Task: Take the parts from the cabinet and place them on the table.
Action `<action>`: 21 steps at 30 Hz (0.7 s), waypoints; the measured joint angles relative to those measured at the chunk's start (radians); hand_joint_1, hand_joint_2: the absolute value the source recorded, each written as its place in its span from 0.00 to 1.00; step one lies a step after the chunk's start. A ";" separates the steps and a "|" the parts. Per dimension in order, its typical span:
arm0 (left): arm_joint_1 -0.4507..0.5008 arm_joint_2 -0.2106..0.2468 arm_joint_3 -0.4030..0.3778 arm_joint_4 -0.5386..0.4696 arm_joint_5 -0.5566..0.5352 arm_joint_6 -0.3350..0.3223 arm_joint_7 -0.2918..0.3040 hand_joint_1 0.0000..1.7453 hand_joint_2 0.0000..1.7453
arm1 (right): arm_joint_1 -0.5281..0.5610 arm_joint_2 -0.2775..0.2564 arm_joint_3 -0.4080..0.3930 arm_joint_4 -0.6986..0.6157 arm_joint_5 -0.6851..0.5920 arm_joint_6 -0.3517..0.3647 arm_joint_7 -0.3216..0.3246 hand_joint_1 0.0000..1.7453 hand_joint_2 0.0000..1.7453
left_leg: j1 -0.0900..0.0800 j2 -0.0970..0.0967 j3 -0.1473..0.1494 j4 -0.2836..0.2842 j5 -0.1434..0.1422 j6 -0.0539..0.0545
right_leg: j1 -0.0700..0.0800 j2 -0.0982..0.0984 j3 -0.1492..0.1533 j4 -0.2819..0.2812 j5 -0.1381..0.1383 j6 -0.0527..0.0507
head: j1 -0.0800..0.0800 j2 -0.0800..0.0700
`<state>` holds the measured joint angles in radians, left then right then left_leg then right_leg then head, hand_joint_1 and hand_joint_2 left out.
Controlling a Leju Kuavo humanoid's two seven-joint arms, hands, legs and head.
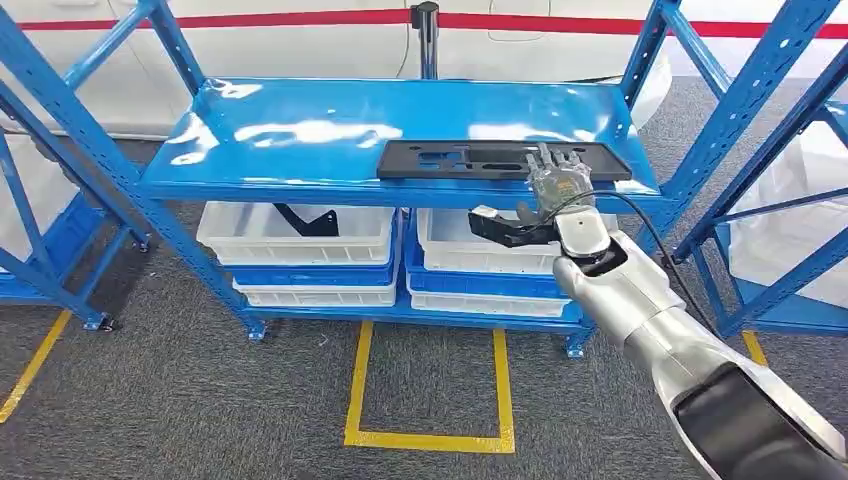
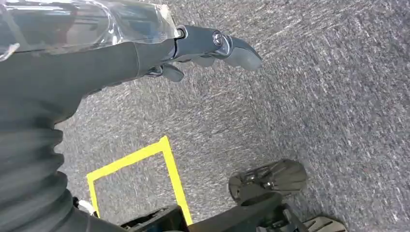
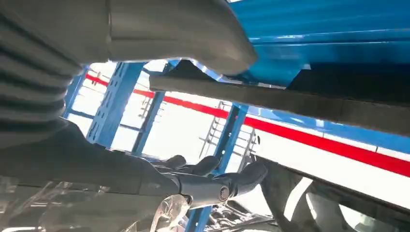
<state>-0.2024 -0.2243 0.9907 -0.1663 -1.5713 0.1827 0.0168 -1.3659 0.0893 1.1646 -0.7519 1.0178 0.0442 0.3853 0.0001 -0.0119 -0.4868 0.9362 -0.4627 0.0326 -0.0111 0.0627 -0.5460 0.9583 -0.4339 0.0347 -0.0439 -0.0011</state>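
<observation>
A long flat black part lies on the blue cabinet shelf, near its front right. My right hand reaches over the part's front edge, fingers spread above it. In the right wrist view the part's edge runs between the thick thumb and the dark fingers; the fingers stand off from it. Another black part sits below, in the left white bin. My left hand hangs over the carpet, fingers stretched out, holding nothing.
Blue uprights and diagonal braces frame the rack on both sides. White bins stand stacked on the lower shelf. A yellow taped rectangle marks the grey carpet in front. A red-striped white wall stands behind.
</observation>
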 joint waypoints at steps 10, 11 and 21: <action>0.000 0.000 0.000 0.000 0.000 0.000 0.005 0.00 1.00 | 0.000 0.000 0.006 0.003 0.008 0.000 -0.003 0.00 0.00 | 0.000 0.000 0.000 0.000 0.000 0.000 | 0.000 0.000 0.000 0.000 0.000 0.000 | 0.000 0.000; 0.000 0.000 0.000 0.000 0.000 0.000 0.005 0.00 1.00 | 0.000 0.000 0.007 0.003 0.009 0.000 -0.003 0.00 0.00 | 0.000 0.000 0.000 0.000 0.000 0.000 | 0.000 0.000 0.000 0.000 0.000 0.000 | 0.000 0.000; 0.000 0.000 0.000 0.000 0.000 -0.001 0.005 0.00 1.00 | -0.001 0.000 0.012 0.003 0.009 0.001 -0.003 0.00 1.00 | 0.000 0.000 0.000 0.000 0.000 0.000 | 0.000 0.000 0.000 0.000 0.000 0.000 | 0.000 0.000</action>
<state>-0.2021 -0.2243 0.9907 -0.1663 -1.5713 0.1820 0.0214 -1.3665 0.0893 1.1769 -0.7492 1.0265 0.0450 0.3826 0.0001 -0.0119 -0.4869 0.9361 -0.4627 0.0326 -0.0111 0.0627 -0.5461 0.9583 -0.4339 0.0347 -0.0439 -0.0011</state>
